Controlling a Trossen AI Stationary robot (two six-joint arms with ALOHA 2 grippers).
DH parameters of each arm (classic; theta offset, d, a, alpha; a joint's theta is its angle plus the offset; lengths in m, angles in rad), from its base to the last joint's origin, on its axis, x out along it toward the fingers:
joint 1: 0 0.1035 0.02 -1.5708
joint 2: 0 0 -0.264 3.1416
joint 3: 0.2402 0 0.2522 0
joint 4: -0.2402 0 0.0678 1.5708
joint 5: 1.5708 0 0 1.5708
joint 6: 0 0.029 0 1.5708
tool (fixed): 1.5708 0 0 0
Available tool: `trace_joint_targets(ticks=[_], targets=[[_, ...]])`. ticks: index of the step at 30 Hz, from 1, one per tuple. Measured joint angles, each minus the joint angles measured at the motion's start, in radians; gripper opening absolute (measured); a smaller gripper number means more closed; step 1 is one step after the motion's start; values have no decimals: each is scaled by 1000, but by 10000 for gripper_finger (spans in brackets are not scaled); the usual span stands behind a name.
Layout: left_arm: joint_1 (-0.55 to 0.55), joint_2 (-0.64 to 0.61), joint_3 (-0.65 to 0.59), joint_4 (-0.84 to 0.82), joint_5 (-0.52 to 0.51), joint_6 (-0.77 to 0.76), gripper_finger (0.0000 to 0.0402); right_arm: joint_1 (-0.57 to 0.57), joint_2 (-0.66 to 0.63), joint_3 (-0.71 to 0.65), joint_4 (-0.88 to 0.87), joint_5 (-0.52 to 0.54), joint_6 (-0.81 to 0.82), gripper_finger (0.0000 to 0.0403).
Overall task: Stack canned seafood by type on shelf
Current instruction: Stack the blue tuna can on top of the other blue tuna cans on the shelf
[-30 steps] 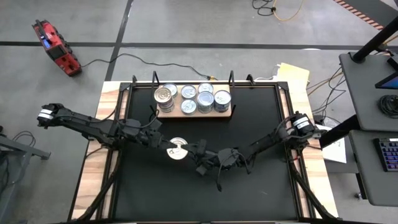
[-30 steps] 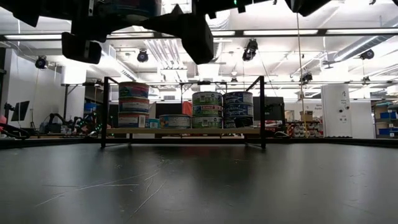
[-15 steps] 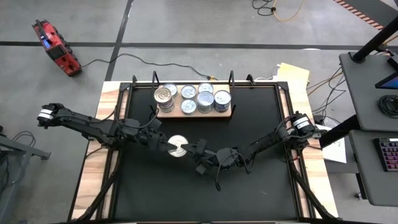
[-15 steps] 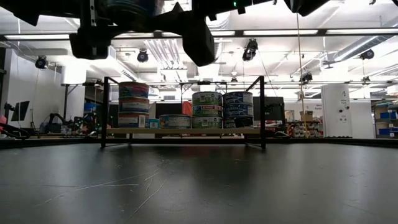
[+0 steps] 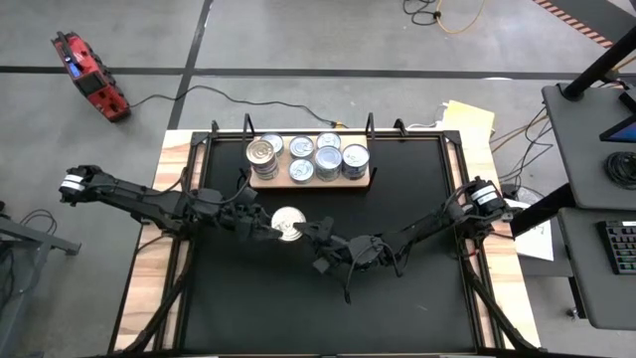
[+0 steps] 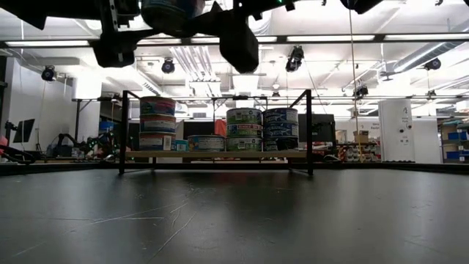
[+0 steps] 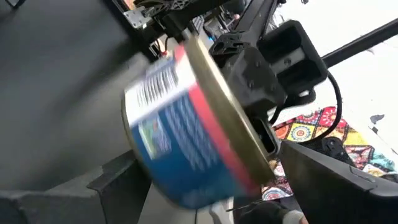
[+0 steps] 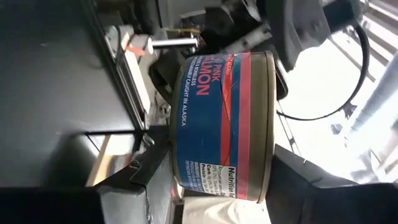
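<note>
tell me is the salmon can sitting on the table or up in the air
In the air. The low view shows the salmon can well above the bare table, and the right gripper has it between its jaws.

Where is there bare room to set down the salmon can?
Shelf: crowded, with the tin stacks covering nearly all of it. Black table: bare nearer than the end effectors, and between shelf and right table edge. The salmon can hangs mid-table.

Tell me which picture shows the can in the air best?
The right wrist view: the salmon can fills it, label readable. The left wrist view shows it blurred, the high view only its silver top, the low view just its underside.
</note>
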Motion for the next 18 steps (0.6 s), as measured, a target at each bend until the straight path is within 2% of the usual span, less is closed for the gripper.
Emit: trace_joint_targets(ticks=[8,14,18], targets=[[0,-11,0,-1,-5,157,327,-14,-33,-2,8,79,8,185],[0,-47,0,-8,-5,386,327,-38,-59,-15,4,139,-9,185],[-3,-77,0,-9,-5,647,327,-68,-134,-71,-14,132,41,185]])
